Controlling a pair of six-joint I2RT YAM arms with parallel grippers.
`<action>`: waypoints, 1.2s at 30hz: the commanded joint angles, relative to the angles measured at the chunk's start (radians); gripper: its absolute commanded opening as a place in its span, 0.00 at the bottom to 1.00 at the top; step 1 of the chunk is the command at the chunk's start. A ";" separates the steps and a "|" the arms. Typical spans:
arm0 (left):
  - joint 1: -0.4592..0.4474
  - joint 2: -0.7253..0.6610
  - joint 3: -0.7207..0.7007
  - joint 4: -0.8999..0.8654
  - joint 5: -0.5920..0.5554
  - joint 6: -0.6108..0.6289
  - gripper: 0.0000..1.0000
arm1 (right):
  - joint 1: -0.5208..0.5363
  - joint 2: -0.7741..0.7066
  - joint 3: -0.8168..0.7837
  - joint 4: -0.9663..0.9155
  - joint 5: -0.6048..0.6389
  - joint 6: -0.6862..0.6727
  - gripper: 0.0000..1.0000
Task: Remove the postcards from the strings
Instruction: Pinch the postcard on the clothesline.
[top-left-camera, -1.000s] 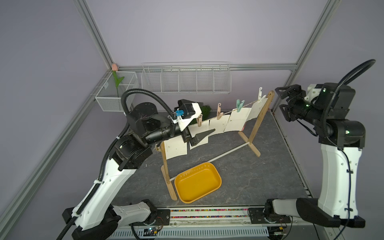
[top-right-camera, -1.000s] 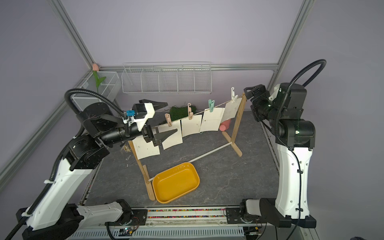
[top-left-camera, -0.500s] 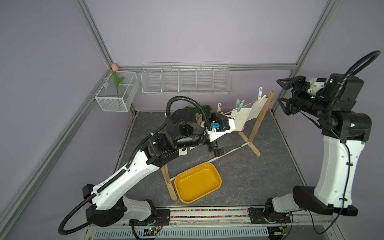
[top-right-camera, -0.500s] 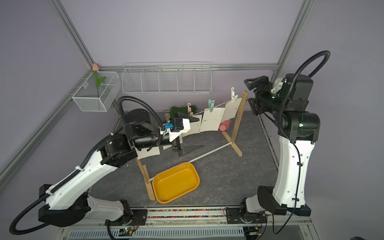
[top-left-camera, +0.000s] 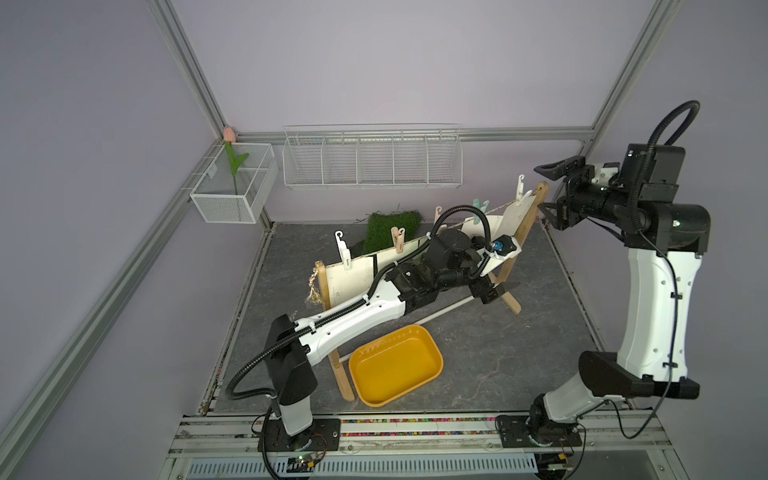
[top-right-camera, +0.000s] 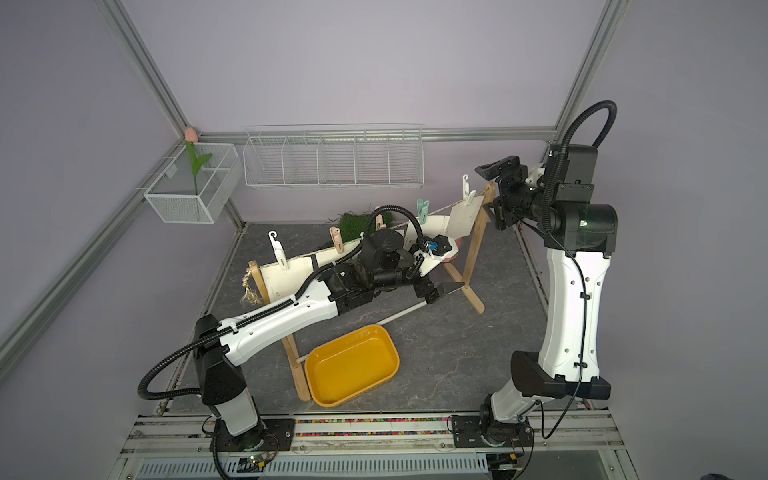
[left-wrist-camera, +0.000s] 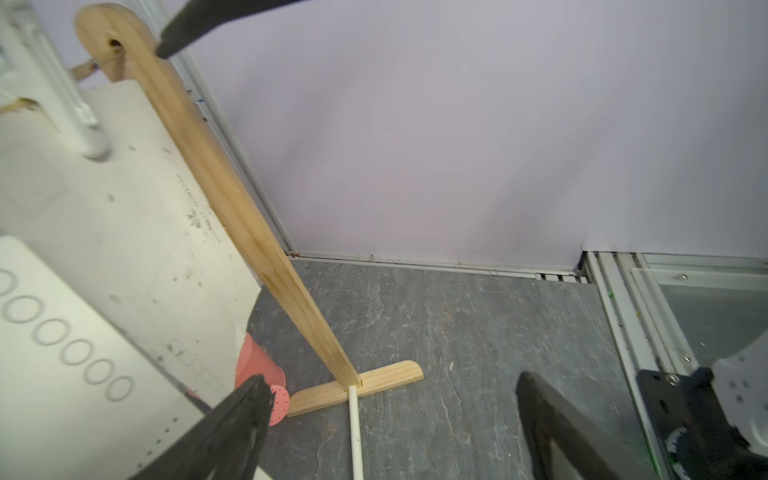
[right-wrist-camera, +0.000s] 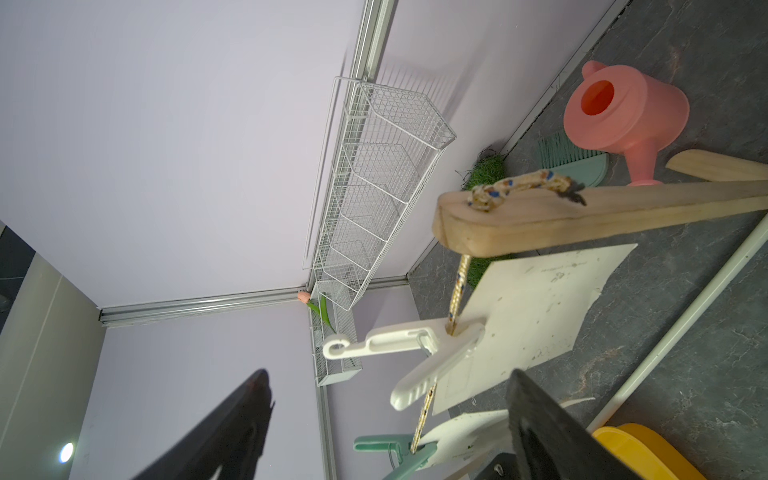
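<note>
On the string (right-wrist-camera: 457, 286), between two wooden posts (left-wrist-camera: 232, 199), the postcards (top-left-camera: 353, 282) are pinned. The left pincer (left-wrist-camera: 390, 380) and the right pincer (right-wrist-camera: 388, 374) are held wide, empty. A postcard is being reached for; next it must be pinched and pulled.

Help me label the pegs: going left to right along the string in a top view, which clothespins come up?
White hooked clothespin → tan clothespin → second tan clothespin → teal clothespin → second white hooked clothespin.
</note>
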 joint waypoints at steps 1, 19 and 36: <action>0.012 0.002 0.042 0.113 -0.098 -0.028 0.94 | 0.002 0.005 0.018 -0.009 -0.031 -0.001 0.88; 0.072 0.145 0.119 0.258 -0.244 0.077 0.94 | 0.015 0.056 0.068 -0.077 -0.085 -0.036 0.88; 0.081 0.170 0.120 0.305 -0.180 0.139 0.67 | 0.004 0.097 0.102 -0.075 -0.088 -0.046 0.89</action>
